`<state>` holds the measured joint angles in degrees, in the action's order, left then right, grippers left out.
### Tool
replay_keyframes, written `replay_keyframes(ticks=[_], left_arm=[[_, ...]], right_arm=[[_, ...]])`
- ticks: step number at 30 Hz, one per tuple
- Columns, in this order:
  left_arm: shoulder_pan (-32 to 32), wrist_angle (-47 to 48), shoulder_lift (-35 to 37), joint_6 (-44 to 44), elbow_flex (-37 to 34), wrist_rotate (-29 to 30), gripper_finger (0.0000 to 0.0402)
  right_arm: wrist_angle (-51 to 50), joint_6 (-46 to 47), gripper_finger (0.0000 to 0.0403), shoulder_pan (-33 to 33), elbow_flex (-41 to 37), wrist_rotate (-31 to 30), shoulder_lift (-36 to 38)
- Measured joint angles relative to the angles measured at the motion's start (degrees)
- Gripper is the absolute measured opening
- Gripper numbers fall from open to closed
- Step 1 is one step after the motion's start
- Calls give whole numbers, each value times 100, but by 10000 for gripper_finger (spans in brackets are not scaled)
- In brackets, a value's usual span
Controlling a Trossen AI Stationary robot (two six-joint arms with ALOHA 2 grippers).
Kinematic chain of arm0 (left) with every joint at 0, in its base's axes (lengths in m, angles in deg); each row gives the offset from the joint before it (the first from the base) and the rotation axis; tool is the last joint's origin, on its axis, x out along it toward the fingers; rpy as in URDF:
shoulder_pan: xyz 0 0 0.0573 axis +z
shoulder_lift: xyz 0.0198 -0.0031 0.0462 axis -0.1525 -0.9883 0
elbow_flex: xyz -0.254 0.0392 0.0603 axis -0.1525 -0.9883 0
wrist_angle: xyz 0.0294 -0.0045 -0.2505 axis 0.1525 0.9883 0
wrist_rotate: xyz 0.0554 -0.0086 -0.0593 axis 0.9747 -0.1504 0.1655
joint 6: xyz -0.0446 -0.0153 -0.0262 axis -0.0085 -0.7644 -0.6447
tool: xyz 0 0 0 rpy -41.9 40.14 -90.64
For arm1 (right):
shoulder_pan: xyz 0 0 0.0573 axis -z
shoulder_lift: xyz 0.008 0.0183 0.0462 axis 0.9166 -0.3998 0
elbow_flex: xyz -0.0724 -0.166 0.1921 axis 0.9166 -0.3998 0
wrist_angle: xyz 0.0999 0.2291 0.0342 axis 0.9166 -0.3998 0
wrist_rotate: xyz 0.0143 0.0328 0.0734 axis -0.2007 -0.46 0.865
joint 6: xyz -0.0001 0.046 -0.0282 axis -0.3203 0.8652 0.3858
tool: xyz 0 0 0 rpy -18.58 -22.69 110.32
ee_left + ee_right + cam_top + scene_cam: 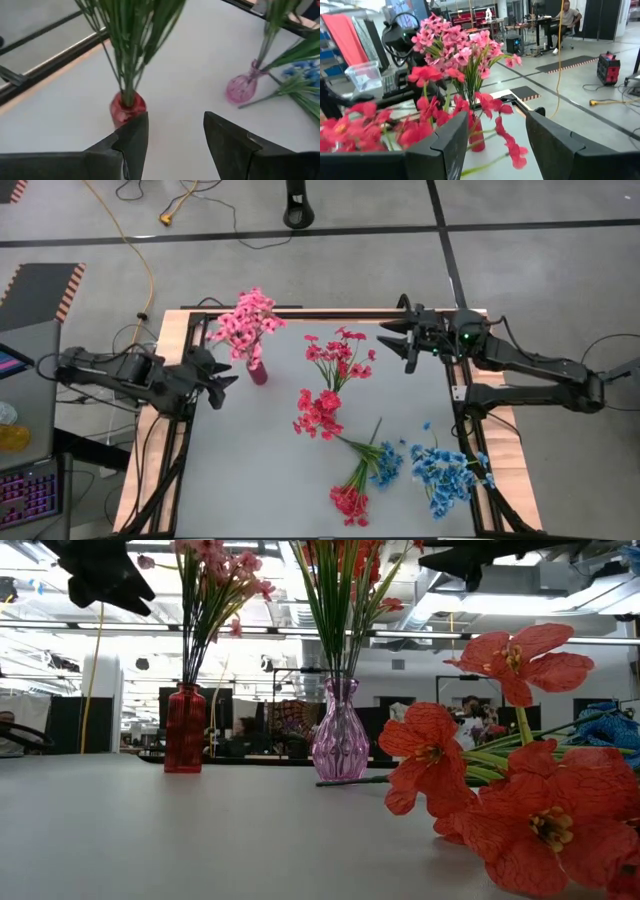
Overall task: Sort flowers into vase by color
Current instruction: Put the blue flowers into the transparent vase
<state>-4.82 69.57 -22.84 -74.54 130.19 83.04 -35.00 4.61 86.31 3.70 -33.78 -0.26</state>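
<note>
1. Your left gripper (222,376) is hovering jaws apart, empty, beside the red vase (257,370) holding pink flowers (243,320).
2. Your right gripper (398,340) is waiting, jaws apart, near the far right corner.
3. Red flowers (318,415) and blue flowers (445,472) are lying mid-counter, awaiting sorting.

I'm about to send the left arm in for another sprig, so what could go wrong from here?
The left gripper, jaws open and empty, sits close beside the red vase of top-heavy pink flowers; a careless swing could tip it. The loose red sprigs and blue sprigs lie with stems crossing, so one grab may drag a neighbour along.
</note>
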Motion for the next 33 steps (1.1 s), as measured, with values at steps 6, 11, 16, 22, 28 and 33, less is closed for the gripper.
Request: replay_keyframes(ticks=[6,11,16,22,28,33], left_arm=[[-814,-53,-367,-392,0,825,178],[-1420,-418,-986,-489,0,1461,178],[-1839,-1021,-1729,-462,0,1784,178],[-2069,-2103,-2555,-95,-1,1758,178],[-2148,-3021,-3136,294,-3,1717,178],[-2152,-3332,-3391,227,-5,1445,178]], right_arm=[[-620,-41,226,-386,0,0,380],[-1130,-37,226,-1008,0,-4,414],[-1270,247,226,-1725,0,-282,232],[-1379,582,226,-2379,0,-640,-14],[-1440,956,226,-2777,0,-640,-311],[-1582,1344,226,-2936,0,-640,-628]])
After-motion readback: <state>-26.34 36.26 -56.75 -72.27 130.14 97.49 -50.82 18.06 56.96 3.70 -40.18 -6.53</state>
